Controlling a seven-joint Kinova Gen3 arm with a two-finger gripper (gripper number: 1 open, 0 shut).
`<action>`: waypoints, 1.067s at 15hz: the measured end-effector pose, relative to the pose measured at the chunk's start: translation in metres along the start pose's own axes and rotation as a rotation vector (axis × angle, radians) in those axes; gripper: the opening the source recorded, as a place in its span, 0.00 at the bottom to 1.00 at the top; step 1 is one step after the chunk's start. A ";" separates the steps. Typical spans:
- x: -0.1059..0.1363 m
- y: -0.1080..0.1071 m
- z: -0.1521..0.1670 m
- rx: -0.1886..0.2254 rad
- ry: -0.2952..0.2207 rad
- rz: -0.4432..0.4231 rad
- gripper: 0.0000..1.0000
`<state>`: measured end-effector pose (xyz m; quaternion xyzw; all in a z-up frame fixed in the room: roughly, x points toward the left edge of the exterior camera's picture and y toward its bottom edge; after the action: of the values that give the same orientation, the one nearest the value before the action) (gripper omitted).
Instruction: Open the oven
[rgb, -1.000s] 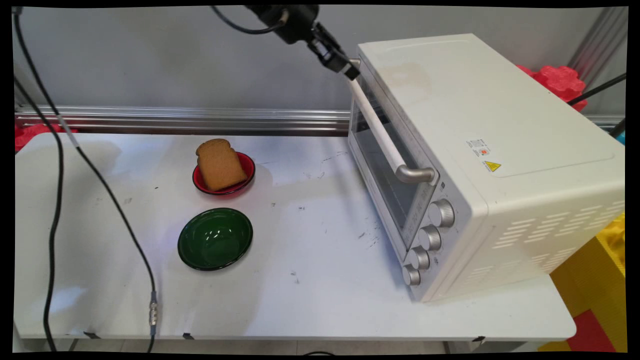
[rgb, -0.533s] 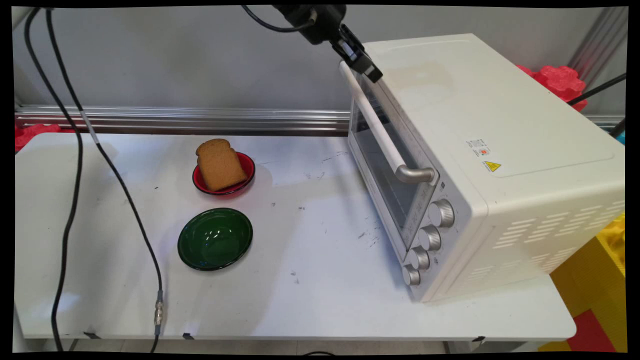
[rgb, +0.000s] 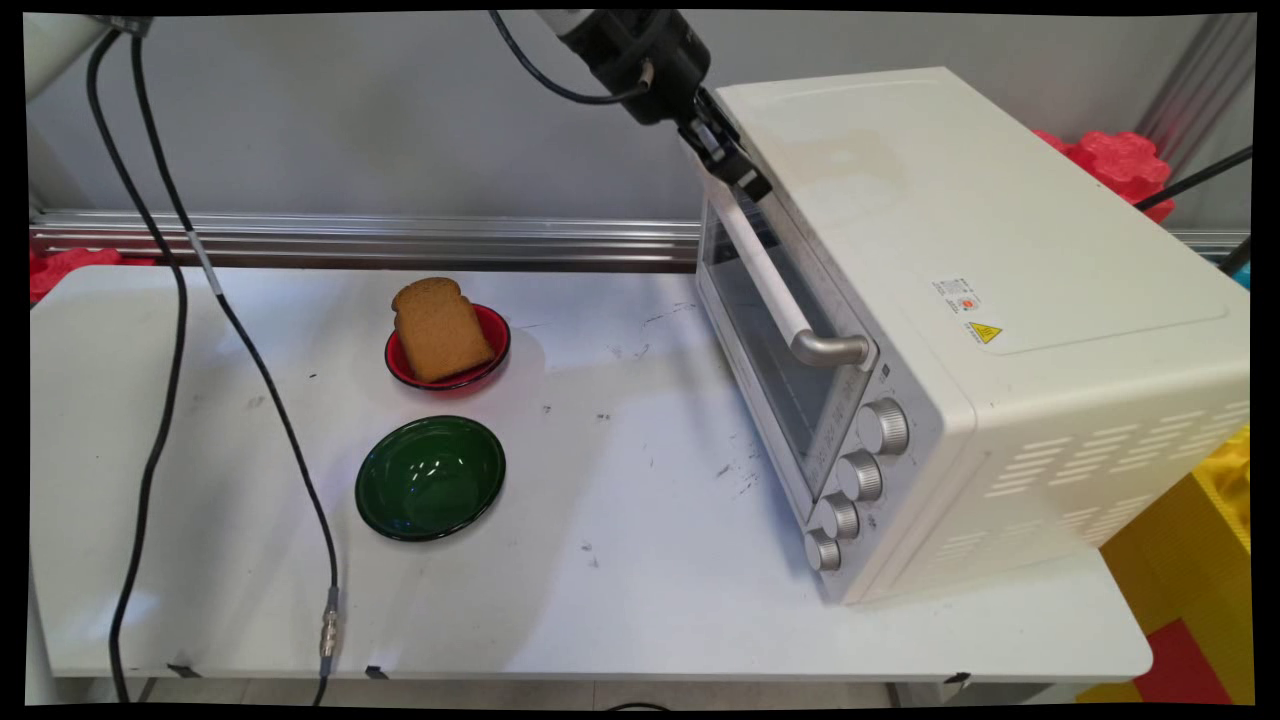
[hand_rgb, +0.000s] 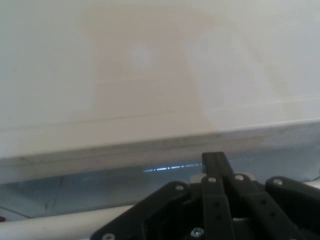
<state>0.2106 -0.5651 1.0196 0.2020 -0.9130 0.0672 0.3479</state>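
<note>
Broadly, the white table (rgb: 620, 560) carries everything in sight, and the largest thing on it is the cream-white metal toaster oven (rgb: 950, 230), standing at the right side with its front turned toward the table's middle. Its glass door (rgb: 765, 320) is upright and shut, so nothing has been opened, and the long white bar handle (rgb: 770, 280) runs along the door's top edge between silver end brackets. Four round silver knobs (rgb: 884, 426) sit in a row at the near end of the oven's front. Well apart from the oven, toward the left of the table's middle, lies the shallow dark green glass dish (rgb: 430, 478), with nothing in it. Just behind it is the smaller round red dish (rgb: 495, 335), and the brown slice of bread (rgb: 438, 328) rests on that dish, leaning across it and untouched. The black two-finger gripper (rgb: 745, 175) is high at the oven's far upper front corner, right at the far end of the handle. In the hand view it (hand_rgb: 212, 162) looks across the oven's pale top, with the white handle passing close under the linkage. Whether the claw is wide, narrow or closed round the handle cannot be told. Black cables (rgb: 270, 400) hang down over the table's left side.
</note>
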 end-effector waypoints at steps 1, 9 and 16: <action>0.000 0.000 0.003 -0.003 -0.003 0.001 0.00; -0.010 0.003 0.022 -0.016 -0.034 0.004 0.00; -0.032 0.007 0.020 -0.026 -0.085 -0.010 0.00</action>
<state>0.2172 -0.5537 0.9837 0.2047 -0.9268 0.0449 0.3118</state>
